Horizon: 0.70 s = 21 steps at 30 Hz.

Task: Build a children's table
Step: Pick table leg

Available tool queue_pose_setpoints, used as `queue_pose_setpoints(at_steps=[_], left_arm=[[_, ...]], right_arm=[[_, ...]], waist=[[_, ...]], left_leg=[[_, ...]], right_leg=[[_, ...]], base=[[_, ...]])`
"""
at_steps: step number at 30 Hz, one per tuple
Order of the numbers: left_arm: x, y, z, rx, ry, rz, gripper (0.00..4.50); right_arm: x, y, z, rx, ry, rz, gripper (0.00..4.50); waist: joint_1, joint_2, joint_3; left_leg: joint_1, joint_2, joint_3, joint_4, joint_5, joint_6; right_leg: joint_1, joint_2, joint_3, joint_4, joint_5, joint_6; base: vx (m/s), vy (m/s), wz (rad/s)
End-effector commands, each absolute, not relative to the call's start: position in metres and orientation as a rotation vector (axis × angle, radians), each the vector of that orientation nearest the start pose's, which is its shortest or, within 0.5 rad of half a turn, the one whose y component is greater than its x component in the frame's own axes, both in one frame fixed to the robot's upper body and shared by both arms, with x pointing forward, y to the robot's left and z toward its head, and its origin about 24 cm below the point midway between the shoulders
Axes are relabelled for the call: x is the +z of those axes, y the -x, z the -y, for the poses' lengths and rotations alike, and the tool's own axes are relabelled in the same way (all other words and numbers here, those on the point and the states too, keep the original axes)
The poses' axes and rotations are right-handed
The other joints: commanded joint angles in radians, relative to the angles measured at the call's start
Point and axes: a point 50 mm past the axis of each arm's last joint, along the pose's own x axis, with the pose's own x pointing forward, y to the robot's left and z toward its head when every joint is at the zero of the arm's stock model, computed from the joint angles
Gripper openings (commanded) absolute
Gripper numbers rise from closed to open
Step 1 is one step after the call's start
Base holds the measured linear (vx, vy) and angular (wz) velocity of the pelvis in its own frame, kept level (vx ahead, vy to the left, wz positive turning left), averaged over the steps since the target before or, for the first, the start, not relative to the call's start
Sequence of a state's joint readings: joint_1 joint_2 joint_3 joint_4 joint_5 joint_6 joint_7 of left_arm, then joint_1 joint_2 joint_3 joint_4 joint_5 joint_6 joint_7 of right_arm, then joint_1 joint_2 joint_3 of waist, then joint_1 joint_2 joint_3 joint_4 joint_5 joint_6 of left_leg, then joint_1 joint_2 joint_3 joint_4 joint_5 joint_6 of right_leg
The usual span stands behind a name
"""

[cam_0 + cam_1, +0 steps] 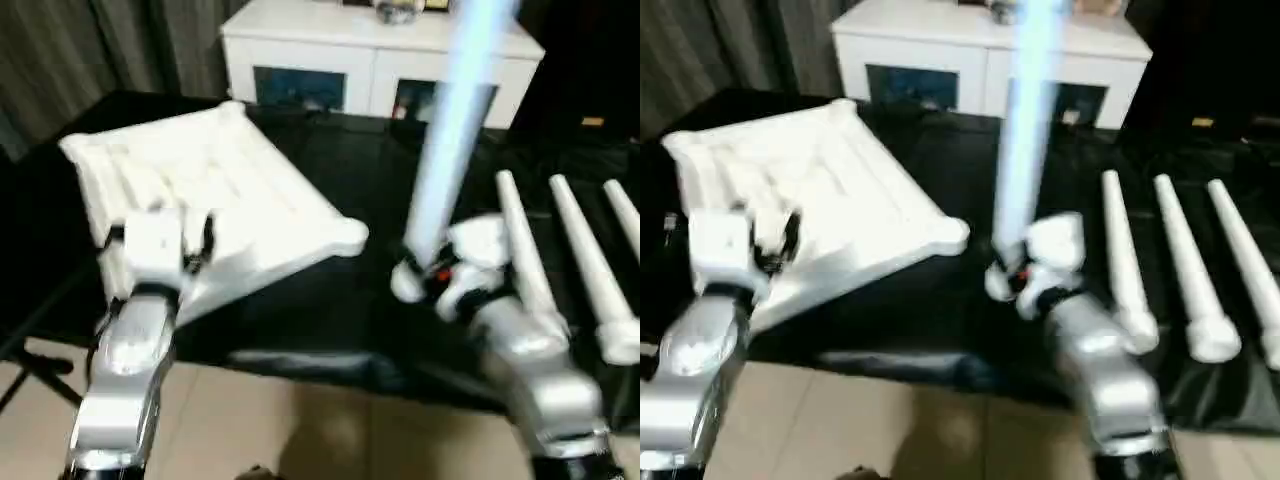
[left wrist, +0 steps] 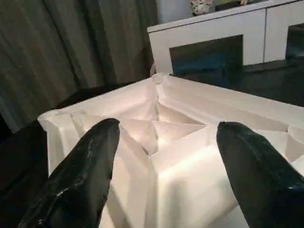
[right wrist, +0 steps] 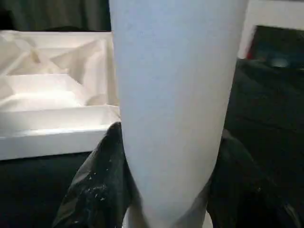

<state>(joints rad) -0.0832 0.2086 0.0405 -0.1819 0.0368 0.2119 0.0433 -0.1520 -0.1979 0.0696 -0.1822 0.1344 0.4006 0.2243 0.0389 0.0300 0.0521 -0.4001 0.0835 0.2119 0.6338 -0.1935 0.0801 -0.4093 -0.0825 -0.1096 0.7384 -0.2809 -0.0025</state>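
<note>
On the black table (image 1: 360, 300), the right gripper (image 3: 166, 190) clamps a white leg (image 1: 450, 140) upright beside the upturned tabletop (image 1: 210, 200), the left gripper (image 2: 166, 156) gaping empty over its corner; the tall leg could tilt and miss its socket.

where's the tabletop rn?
The tabletop lies ribbed side up on the robot's left of the black surface, by the left gripper; the white cabinet stands behind it.

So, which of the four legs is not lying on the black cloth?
The leg held upright in the right gripper. The three other legs lie side by side on the cloth, to its right.
</note>
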Motion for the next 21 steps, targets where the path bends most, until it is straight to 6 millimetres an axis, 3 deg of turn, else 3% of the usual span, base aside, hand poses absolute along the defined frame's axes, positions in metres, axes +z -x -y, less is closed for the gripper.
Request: queue_pose_setpoints(at_steps=[1, 2, 3, 4, 5, 6, 7, 8, 9, 10, 11, 12, 13, 14, 15, 16, 17, 18, 19, 20, 21], left_arm=[[0.091, -0.266, -0.183, 0.087, -0.28, 0.081, 3.65], [0.091, -0.265, -0.181, 0.099, -0.271, 0.077, 3.65], [0.091, -0.265, -0.181, 0.1, -0.27, 0.078, 3.65], [0.092, -0.265, -0.179, 0.122, -0.259, 0.086, 3.65], [0.09, -0.266, -0.176, 0.131, -0.257, 0.084, 3.65], [0.089, -0.266, -0.174, 0.139, -0.254, 0.081, 3.65], [0.088, -0.265, -0.17, 0.137, -0.25, 0.081, 3.65], [0.088, -0.265, -0.168, 0.134, -0.247, 0.082, 3.65], [0.089, -0.264, -0.167, 0.133, -0.246, 0.083, 3.65], [0.089, -0.264, -0.167, 0.133, -0.246, 0.083, 3.65], [0.089, -0.264, -0.165, 0.136, -0.232, 0.084, 3.65], [0.088, -0.265, -0.164, 0.135, -0.234, 0.083, 3.65], [0.088, -0.265, -0.162, 0.134, -0.247, 0.086, 3.65], [0.087, -0.266, -0.16, 0.128, -0.246, 0.086, 3.65], [0.086, -0.266, -0.157, 0.118, -0.241, 0.086, 3.65], [0.087, -0.266, -0.155, 0.104, -0.21, 0.088, 3.65], [0.086, -0.266, -0.154, 0.089, -0.191, 0.079, 3.65], [0.086, -0.266, -0.154, 0.081, -0.18, 0.073, 3.65], [0.084, -0.267, -0.154, 0.078, -0.18, 0.067, 3.65], [0.084, -0.268, -0.154, 0.082, -0.183, 0.065, 3.65], [0.083, -0.268, -0.154, 0.089, -0.178, 0.064, 3.65]], right_arm=[[0.085, -0.275, 0.154, 0.278, 0.073, -0.08, 1.86], [0.087, -0.276, 0.157, 0.261, 0.032, -0.078, 1.86], [0.087, -0.276, 0.157, 0.261, 0.031, -0.077, 1.86], [0.089, -0.276, 0.157, 0.266, 0.015, -0.064, 1.86], [0.087, -0.276, 0.158, 0.265, 0.016, -0.066, 1.86], [0.084, -0.276, 0.158, 0.262, 0.022, -0.07, 1.86], [0.083, -0.277, 0.158, 0.261, 0.047, -0.077, 1.86], [0.084, -0.277, 0.157, 0.267, 0.048, -0.074, 1.86], [0.086, -0.276, 0.156, 0.275, 0.039, -0.069, 1.86], [0.086, -0.276, 0.156, 0.275, 0.039, -0.069, 1.86], [0.089, -0.276, 0.154, 0.293, 0.031, -0.063, 1.86], [0.089, -0.276, 0.155, 0.299, 0.036, -0.065, 1.86], [0.088, -0.276, 0.156, 0.301, 0.044, -0.07, 1.86], [0.087, -0.276, 0.157, 0.294, 0.042, -0.072, 1.86], [0.086, -0.277, 0.159, 0.285, 0.039, -0.073, 1.86], [0.087, -0.277, 0.159, 0.285, 0.039, -0.07, 1.86], [0.088, -0.277, 0.158, 0.288, 0.033, -0.068, 1.86], [0.088, -0.278, 0.157, 0.291, 0.029, -0.065, 1.86], [0.088, -0.279, 0.156, 0.293, 0.039, -0.067, 1.86], [0.088, -0.279, 0.156, 0.298, 0.04, -0.067, 1.86], [0.088, -0.279, 0.155, 0.302, 0.037, -0.067, 1.86]], waist=[[-0.01, -0.015, -0.055], [0.043, -0.044, -0.052], [0.034, -0.038, -0.048], [0.005, -0.026, -0.041], [-0.029, 0.023, -0.04], [-0.032, 0.056, -0.042], [-0.041, 0.066, -0.05], [-0.05, 0.075, -0.047], [-0.05, 0.072, -0.049], [-0.042, 0.075, -0.058], [-0.045, 0.065, -0.066], [-0.044, 0.057, -0.068], [-0.043, 0.042, -0.069], [-0.047, 0.015, -0.071], [-0.044, 0.008, -0.069], [-0.045, -0.026, -0.062], [-0.003, -0.067, -0.077], [0.009, -0.052, -0.077], [-0.001, -0.045, -0.05], [0.009, -0.052, -0.046], [0.009, -0.061, -0.048]], left_leg=[[0.06, 0.167, -0.085, -0.172, -0.234, 0.139], [0.027, 0.101, -0.081, 0.009, -0.339, -0.029], [-0.003, 0.083, -0.154, 0.112, -0.231, -0.082], [-0.047, 0.067, -0.186, 0.106, -0.081, -0.184], [0.012, 0.131, -0.215, -0.039, -0.269, -0.277], [0.046, 0.221, -0.288, -0.112, -0.453, -0.311], [0.037, 0.279, -0.301, -0.162, -0.538, -0.363], [0.024, 0.264, -0.292, -0.169, -0.528, -0.322], [0.028, 0.265, -0.287, -0.172, -0.518, -0.299], [0.042, 0.247, -0.271, -0.171, -0.542, -0.257], [0.054, 0.229, -0.275, -0.177, -0.563, -0.208], [0.057, 0.224, -0.275, -0.184, -0.571, -0.187], [0.065, 0.217, -0.281, -0.193, -0.582, -0.14], [0.062, 0.202, -0.285, -0.196, -0.54, -0.082], [0.052, 0.186, -0.281, -0.198, -0.526, -0.06], [0.006, 0.108, -0.223, -0.149, -0.492, -0.041], [-0.014, -0.001, -0.09, 0.125, -0.304, -0.005], [-0.033, 0.01, -0.081, 0.157, -0.232, 0.005], [-0.067, 0.007, -0.086, 0.166, -0.14, -0.018], [-0.045, 0.012, -0.1, 0.109, -0.104, -0.043], [-0.041, 0.008, -0.103, 0.091, -0.095, -0.035]], right_leg=[[0.01, -0.043, 0.036, -0.057, -0.042, 0.037], [0.016, -0.265, 0.194, -0.221, -0.235, -0.002], [0.035, -0.314, 0.227, -0.246, -0.286, -0.069], [0.095, -0.212, 0.1, -0.205, -0.411, -0.108], [0.052, -0.031, -0.004, -0.186, -0.41, -0.096], [0.018, 0.004, 0.026, -0.088, -0.239, -0.057], [-0.005, 0.01, 0.033, 0.018, -0.041, -0.007], [-0.011, 0.023, 0.028, 0.044, -0.032, 0.002], [-0.017, 0.024, 0.025, 0.044, -0.039, -0.006], [-0.018, 0.031, 0.02, 0.04, -0.047, -0.016], [-0.006, 0.028, 0.025, 0.017, -0.044, -0.03], [0.001, 0.026, 0.03, 0.006, -0.047, -0.039], [0.012, 0.015, 0.046, -0.02, -0.051, -0.058], [0.028, -0.001, 0.066, -0.054, -0.052, -0.099], [0.038, -0.009, 0.076, -0.075, -0.062, -0.143], [0.063, -0.038, 0.086, -0.173, -0.086, -0.334], [0.091, -0.104, 0.109, -0.274, -0.259, -0.463], [0.109, -0.125, 0.137, -0.266, -0.278, -0.456], [0.111, -0.118, 0.134, -0.245, -0.304, -0.279], [0.101, -0.126, 0.146, -0.243, -0.336, -0.005], [0.11, -0.12, 0.152, -0.248, -0.355, 0.11]], base=[[-0.118, 0.164, 0.0], [-0.118, 0.164, 0.0], [-0.121, 0.179, -0.23], [-0.078, 0.192, -0.54], [-0.078, 0.192, -0.54], [-0.094, 0.172, -0.04], [-0.122, 0.121, 0.15], [-0.122, 0.121, 0.15], [-0.108, 0.055, -0.07], [-0.108, -0.013, -0.06], [-0.108, -0.013, -0.06], [-0.111, -0.079, -0.12], [-0.103, -0.147, -0.16], [-0.103, -0.147, -0.16], [-0.101, -0.222, -0.19], [-0.101, -0.241, -0.11], [-0.101, -0.241, -0.11], [-0.083, -0.234, -0.11], [-0.062, -0.228, -0.15], [-0.062, -0.228, -0.15], [-0.054, -0.173, -0.1]])
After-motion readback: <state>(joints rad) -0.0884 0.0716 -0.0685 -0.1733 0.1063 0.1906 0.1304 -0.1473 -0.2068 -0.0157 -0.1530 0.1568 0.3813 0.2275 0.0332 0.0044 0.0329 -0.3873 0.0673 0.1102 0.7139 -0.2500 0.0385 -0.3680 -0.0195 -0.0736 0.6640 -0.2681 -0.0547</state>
